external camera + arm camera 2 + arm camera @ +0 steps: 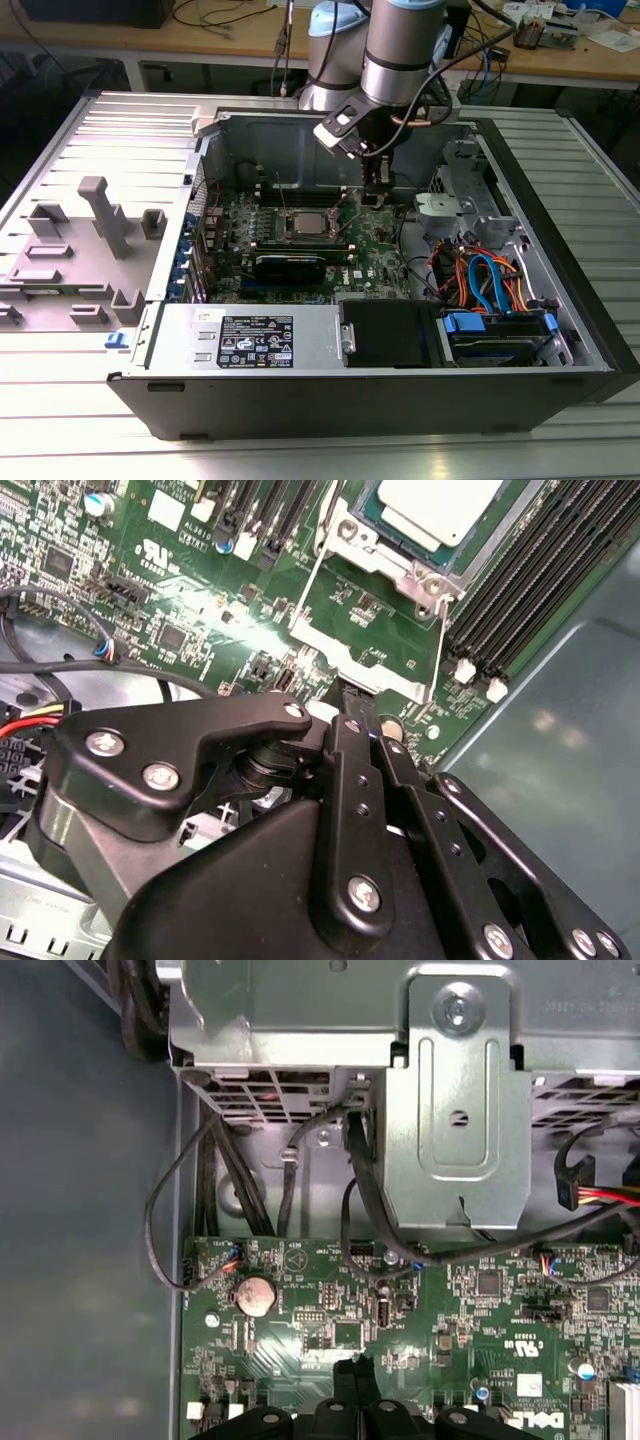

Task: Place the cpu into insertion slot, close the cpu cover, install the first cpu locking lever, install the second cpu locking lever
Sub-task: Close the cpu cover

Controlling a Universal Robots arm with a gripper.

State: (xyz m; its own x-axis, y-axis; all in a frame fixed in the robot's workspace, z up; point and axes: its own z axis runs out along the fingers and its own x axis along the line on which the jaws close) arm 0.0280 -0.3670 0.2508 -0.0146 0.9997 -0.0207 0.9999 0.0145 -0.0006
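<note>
The cpu [440,508], a flat square chip with a dull silver top, lies in the insertion slot [398,575], whose shiny rim shows around it; in the exterior view the cpu [306,222] sits mid-board. The cpu cover [350,663], a thin silver frame, is swung up off the slot, and green board shows through its window. My gripper [352,695] has its black fingers shut together, and their tips are at the cover's free edge. They do not pinch it. In the exterior view the gripper [378,195] hangs on that view's right of the cpu. The fingertips [356,1365] hover over green board.
Long black memory slots [520,590] flank the socket. A black card [290,265] lies in front of it. The silver power supply [250,340], coloured cables [480,275] and a metal drive cage [455,1110] crowd the case. A coin battery [254,1295] sits on the board.
</note>
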